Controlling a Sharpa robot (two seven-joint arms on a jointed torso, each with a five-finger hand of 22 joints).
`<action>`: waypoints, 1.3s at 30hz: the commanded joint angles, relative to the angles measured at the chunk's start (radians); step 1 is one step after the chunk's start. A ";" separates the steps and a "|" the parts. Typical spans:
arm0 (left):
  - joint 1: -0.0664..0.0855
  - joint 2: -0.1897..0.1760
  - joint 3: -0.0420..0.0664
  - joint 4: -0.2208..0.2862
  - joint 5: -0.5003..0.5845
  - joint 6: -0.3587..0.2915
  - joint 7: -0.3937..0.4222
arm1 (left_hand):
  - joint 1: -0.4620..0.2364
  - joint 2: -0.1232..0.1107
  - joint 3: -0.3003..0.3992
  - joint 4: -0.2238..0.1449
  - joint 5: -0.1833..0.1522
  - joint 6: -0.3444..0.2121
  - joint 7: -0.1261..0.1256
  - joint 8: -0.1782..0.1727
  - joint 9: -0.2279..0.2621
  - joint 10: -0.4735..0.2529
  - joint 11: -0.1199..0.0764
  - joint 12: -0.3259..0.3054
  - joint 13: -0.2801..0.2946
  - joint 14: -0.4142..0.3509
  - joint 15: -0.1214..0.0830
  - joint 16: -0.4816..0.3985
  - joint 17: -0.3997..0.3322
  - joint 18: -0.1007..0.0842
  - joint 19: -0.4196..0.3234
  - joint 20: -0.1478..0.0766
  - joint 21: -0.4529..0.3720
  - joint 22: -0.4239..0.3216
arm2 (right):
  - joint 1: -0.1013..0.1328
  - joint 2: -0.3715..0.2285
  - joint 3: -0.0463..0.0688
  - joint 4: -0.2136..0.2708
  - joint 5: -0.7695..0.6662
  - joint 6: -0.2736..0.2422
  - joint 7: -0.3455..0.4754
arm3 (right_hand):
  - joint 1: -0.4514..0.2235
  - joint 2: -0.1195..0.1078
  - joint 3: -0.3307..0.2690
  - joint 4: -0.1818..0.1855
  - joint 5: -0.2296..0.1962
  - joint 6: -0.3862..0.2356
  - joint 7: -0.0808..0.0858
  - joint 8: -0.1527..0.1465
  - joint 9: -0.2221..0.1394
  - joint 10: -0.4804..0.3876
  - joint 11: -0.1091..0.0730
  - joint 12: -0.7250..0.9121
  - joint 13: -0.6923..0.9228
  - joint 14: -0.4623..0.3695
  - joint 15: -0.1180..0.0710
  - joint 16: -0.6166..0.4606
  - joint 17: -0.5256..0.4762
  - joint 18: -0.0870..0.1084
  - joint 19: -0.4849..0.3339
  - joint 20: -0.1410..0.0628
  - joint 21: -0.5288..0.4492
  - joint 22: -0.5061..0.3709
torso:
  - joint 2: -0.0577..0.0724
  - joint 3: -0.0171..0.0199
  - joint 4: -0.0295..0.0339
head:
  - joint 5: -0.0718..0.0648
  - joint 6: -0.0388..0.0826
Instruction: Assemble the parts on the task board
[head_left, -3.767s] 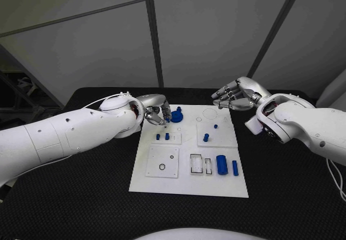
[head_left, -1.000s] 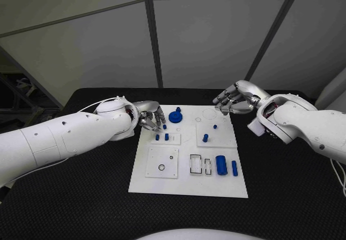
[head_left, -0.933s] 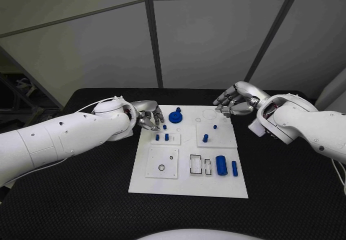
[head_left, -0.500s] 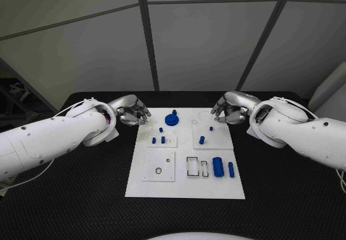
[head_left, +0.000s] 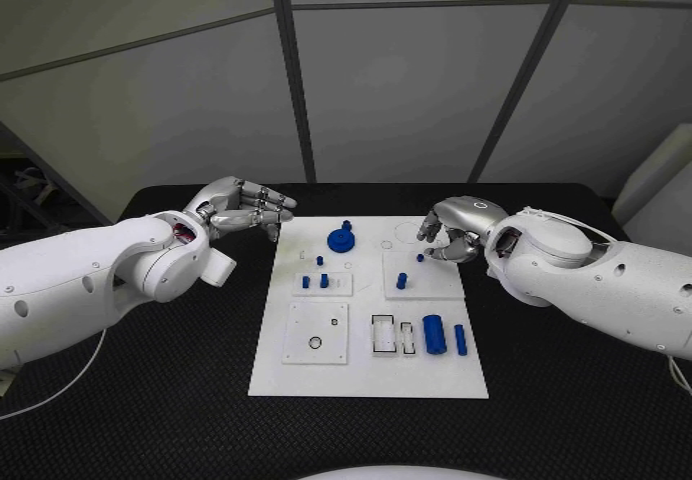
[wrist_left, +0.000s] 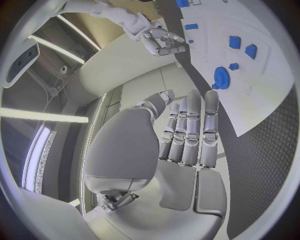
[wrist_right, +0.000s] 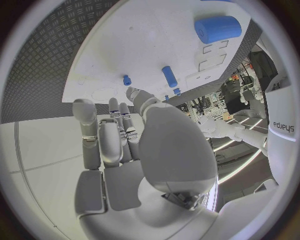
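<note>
Left hand (head_left: 238, 209) hovers off the task board's (head_left: 368, 375) far left corner, fingers extended together, holding nothing. Blue gear (head_left: 340, 240) and small pegs (head_left: 325, 280) stand seated; large cylinder (head_left: 434, 334) lies loose near the right edge, so work remains. Right hand (head_left: 454, 235) hangs over the far right corner, fingers curled, empty.

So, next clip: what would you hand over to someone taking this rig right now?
Left hand: holds nothing, fingers extended together, off the board's far left corner.
Right hand: fingers curled, nothing visibly held, over the far right edge.
White task board: round blue gear stands at the far end; small blue pegs stand mid-board; thick blue cylinder and slim blue rod lie near right.
Left: seat the loose pieces.
</note>
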 joint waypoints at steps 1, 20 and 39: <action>0.000 -0.005 0.001 0.016 0.152 0.038 0.084 | 0.000 0.007 -0.008 -0.002 -0.004 0.012 -0.003 0.009 0.002 0.015 -0.004 0.012 0.004 -0.007 -0.001 -0.007 -0.007 0.031 -0.004 -0.001 -0.008 -0.005 | -0.003 0.008 0.000 -0.005 -0.054 0.023 -0.020 | 0.001 -0.006 0.009 -0.001 -0.006 -0.003 -0.003 0.003 0.001 -0.007 0.000 -0.001 -0.001 0.061 0.004 0.010 0.007 -0.015 0.009 0.002 0.011 0.011 | 0.000 0.0003 -0.0008 | 0.002 0.001; -0.002 -0.013 0.001 0.042 0.196 0.048 0.079 | 0.006 0.016 -0.017 -0.008 -0.003 0.018 -0.004 0.013 0.001 0.020 -0.006 0.025 0.006 -0.011 -0.002 -0.019 -0.019 0.030 -0.006 -0.003 -0.016 -0.011 | -0.023 0.043 -0.002 -0.034 -0.063 0.050 -0.017 | 0.022 0.005 0.062 -0.016 -0.033 0.027 -0.011 0.013 0.005 0.022 -0.008 0.015 0.001 0.061 -0.001 0.063 0.051 -0.026 0.030 -0.001 0.084 0.097 | 0.000 0.0012 -0.0011 | -0.002 -0.004; -0.002 -0.013 0.001 0.043 0.197 0.053 0.056 | 0.008 0.022 -0.021 -0.010 -0.003 0.014 -0.002 0.012 0.000 0.011 -0.004 0.027 0.005 -0.016 0.000 -0.028 -0.027 0.030 -0.010 -0.003 -0.023 -0.016 | -0.032 0.057 -0.003 -0.045 -0.063 0.071 -0.014 | 0.034 0.036 0.123 -0.042 -0.082 0.078 -0.023 0.029 0.012 0.072 -0.024 0.033 0.014 0.058 -0.013 0.086 0.060 -0.032 0.036 -0.009 0.134 0.154 | 0.000 0.0008 -0.0002 | -0.001 -0.010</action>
